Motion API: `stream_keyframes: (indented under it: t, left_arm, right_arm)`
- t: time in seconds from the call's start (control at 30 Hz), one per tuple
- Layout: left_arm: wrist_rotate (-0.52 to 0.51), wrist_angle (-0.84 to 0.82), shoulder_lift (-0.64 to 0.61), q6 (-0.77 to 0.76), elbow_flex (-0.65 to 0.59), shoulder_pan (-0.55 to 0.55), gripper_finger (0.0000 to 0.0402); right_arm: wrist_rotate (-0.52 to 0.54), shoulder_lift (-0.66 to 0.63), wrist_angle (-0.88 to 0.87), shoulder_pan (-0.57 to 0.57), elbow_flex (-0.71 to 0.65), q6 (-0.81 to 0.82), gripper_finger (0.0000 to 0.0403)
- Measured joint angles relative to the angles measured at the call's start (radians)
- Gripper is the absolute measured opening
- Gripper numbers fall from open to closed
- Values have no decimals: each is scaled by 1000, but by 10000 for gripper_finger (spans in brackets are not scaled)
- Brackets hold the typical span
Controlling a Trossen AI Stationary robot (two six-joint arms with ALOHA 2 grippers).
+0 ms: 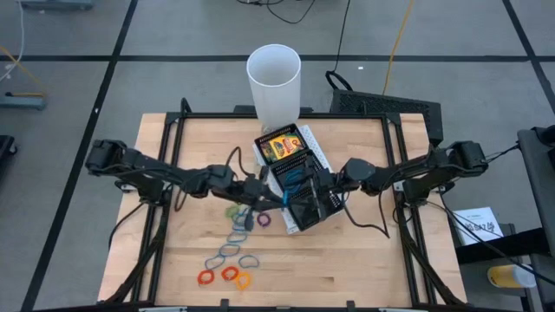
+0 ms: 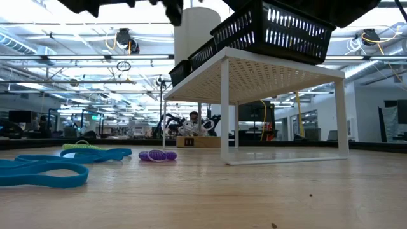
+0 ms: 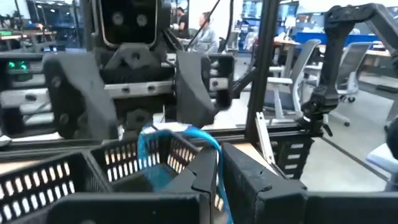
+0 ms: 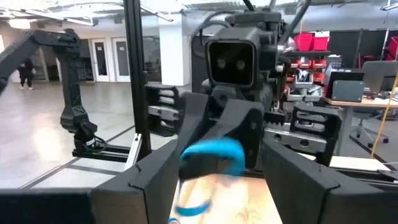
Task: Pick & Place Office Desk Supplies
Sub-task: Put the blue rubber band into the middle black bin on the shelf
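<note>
The wooden table (image 1: 173, 260) is hemmed by a black frame on its left, right and far sides, and the broadest bare stretches of board lie at its near right and along its near edge. Near the far edge stands the tall white cup (image 1: 274, 82).

At the table's middle a white perforated shelf riser (image 2: 280, 76) carries the black mesh tray (image 1: 293, 169), its 3 compartments running from far to near. The low view shows the riser's thin legs with clear space beneath, while the tray blocks the room above.

The far compartment holds yellow-and-green crayon boxes (image 1: 279, 147); their exact count cannot be told.

Both arms reach in from the sides and meet over the tray's near half. The left gripper (image 1: 260, 192) sits at the tray's left rim, fingers nearly closed — pinched on a blue rubber band (image 3: 180, 140) that hangs over the mesh compartment. The right gripper (image 1: 314, 186) is over the tray facing it, its fingers partly open with nothing between them; in the right wrist view the blue loop shows just beyond its fingertips.

On the board left of the tray lie the loose rubber bands — green (image 1: 234, 211) and purple (image 1: 264, 220) nearest the left gripper, grey and blue (image 1: 231, 250) farther toward the near edge, and 3 red and orange loops (image 1: 227, 276) closest to that edge.
</note>
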Motion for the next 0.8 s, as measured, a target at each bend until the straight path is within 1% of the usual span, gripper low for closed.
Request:
stream_keyframes:
  t: [0.03, 0.13, 0.27, 0.37, 0.53, 0.8]
  left_arm:
    - [2, -6, 12, 2, 19, 2, 30]
    - [38, -94, 43, 38, 95, 9, 30]
    - [60, -247, 57, 100, 183, 12, 30]
    - [61, -306, 56, 119, 209, 12, 30]
    - [61, -307, 56, 158, 210, 10, 30]
    - [59, -277, 56, 182, 210, 10, 30]
  right_arm:
    - [0, 0, 0, -2, 0, -2, 213]
    - [-1, -11, -12, -9, 0, -2, 212]
    - [2, -40, -71, -18, 0, 3, 212]
    - [1, -74, -137, -18, 0, -1, 212]
    - [0, -128, -247, -17, 0, 2, 212]
    - [0, -129, -255, -10, 1, 5, 212]
